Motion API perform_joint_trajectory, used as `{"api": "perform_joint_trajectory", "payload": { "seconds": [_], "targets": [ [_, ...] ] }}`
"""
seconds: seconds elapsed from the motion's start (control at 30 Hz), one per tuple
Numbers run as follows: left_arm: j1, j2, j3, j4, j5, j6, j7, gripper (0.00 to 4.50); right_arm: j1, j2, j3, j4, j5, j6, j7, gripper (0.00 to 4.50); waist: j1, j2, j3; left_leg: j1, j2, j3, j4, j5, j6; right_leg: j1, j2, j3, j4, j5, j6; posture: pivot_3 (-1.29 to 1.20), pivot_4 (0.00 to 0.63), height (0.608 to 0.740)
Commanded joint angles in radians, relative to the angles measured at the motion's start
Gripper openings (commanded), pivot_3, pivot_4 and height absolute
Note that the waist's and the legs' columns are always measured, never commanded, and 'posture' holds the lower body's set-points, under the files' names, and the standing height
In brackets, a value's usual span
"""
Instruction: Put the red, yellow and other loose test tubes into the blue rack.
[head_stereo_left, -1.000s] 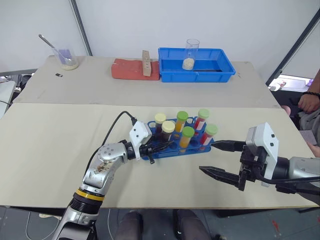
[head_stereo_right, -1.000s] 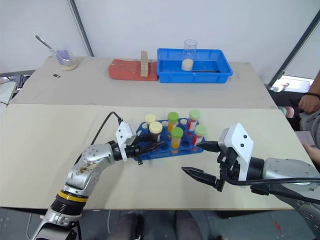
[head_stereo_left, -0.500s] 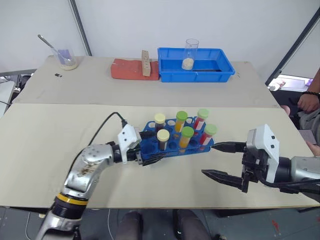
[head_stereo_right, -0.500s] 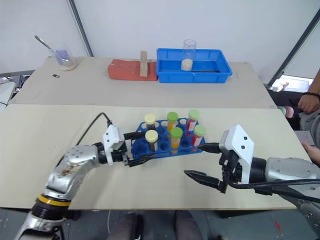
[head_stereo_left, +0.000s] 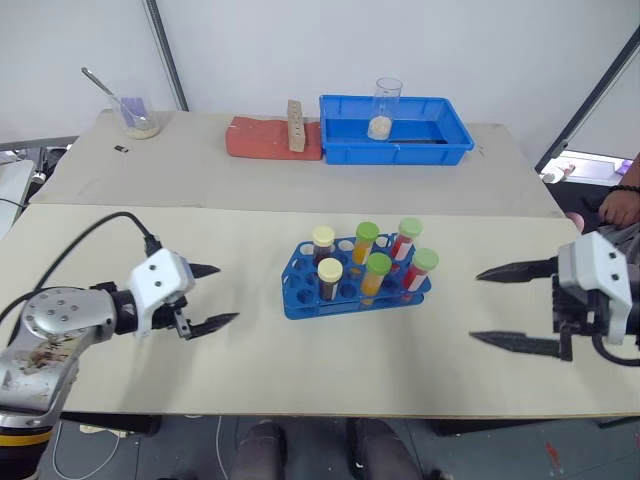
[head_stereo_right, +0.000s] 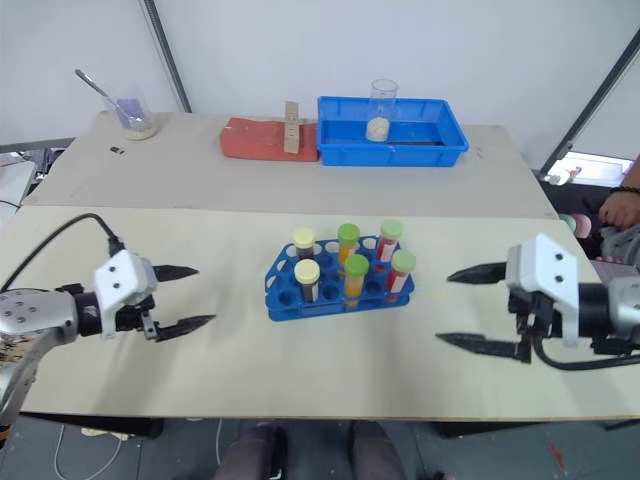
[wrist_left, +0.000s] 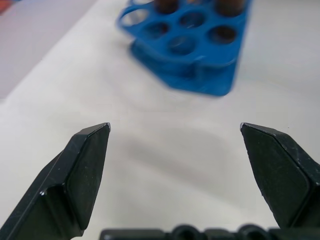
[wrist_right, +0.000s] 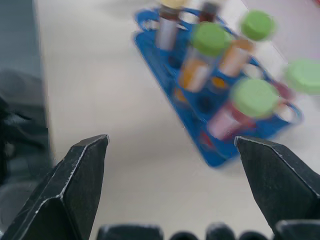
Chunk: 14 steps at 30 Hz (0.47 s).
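Test tubes are standing upright in the blue rack (head_stereo_left: 352, 285), which is sitting near the middle of the front worktop (head_stereo_left: 300, 370). Six capped tubes are showing: two cream-capped ones with dark liquid (head_stereo_left: 328, 279) at the rack's nine o'clock end, two green-capped yellow-orange ones (head_stereo_left: 373, 275) in the middle, and two green-capped red ones (head_stereo_left: 420, 268) at the three o'clock end. Several round holes at the rack's nine o'clock and front side are staying unfilled.

Left end effector (head_stereo_left: 212, 296) is hovering over the worktop at nine o'clock from the rack, well apart from it, its two black fingers spread wide and gripping nothing; the left wrist view is showing the rack's corner ahead between the spread fingertips (wrist_left: 90, 150). Right end effector (head_stereo_left: 495, 308) is hanging at three o'clock from the rack, also well apart, its fingers likewise spread wide and empty, pointing toward the rack.

On the far worktop at twelve o'clock, a blue tray (head_stereo_left: 395, 143) is holding a tall clear beaker (head_stereo_left: 384, 107). Just beside the tray at its nine o'clock side, a red pad (head_stereo_left: 270, 140) is lying with a small wooden block (head_stereo_left: 295, 126) standing by it. Further toward ten o'clock, a small glass with a spoon (head_stereo_left: 135, 118) is resting.
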Motion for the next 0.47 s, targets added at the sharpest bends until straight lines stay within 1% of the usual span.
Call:
{"api": "perform_joint_trajectory", "payload": {
  "seconds": [0.03,0.23,0.47],
  "targets": [
    [0.005,0.004,0.042,-0.026,-0.014,0.005,0.018,4.46,-0.047,-0.018,-0.001,0.052,-0.025,-0.048,0.046,4.5,-0.001,0.0,0.0,0.0,0.0,0.001,0.0,0.0,0.0,-0.001,0.0,0.0,0.0,0.0,0.0,0.0,0.15,0.74],
    [-0.007,-0.016,0.034,-0.054,-0.059,0.05,0.033,4.46,-0.138,-0.003,0.058,0.094,-0.033,-0.053,0.058,4.5,-0.004,0.0,0.0,-0.004,0.0,0.003,-0.003,0.0,0.0,-0.008,0.002,0.0,0.002,0.0,-0.002,0.0,0.15,0.74],
    [-0.047,-0.042,-0.004,-0.071,-0.103,0.092,0.041,4.46,-0.169,0.003,0.093,0.118,-0.055,-0.063,0.068,4.5,-0.004,0.0,0.0,-0.004,0.0,0.004,-0.002,0.0,0.0,-0.009,0.002,0.001,0.004,0.001,-0.002,0.0,0.15,0.74]
  ]
}}
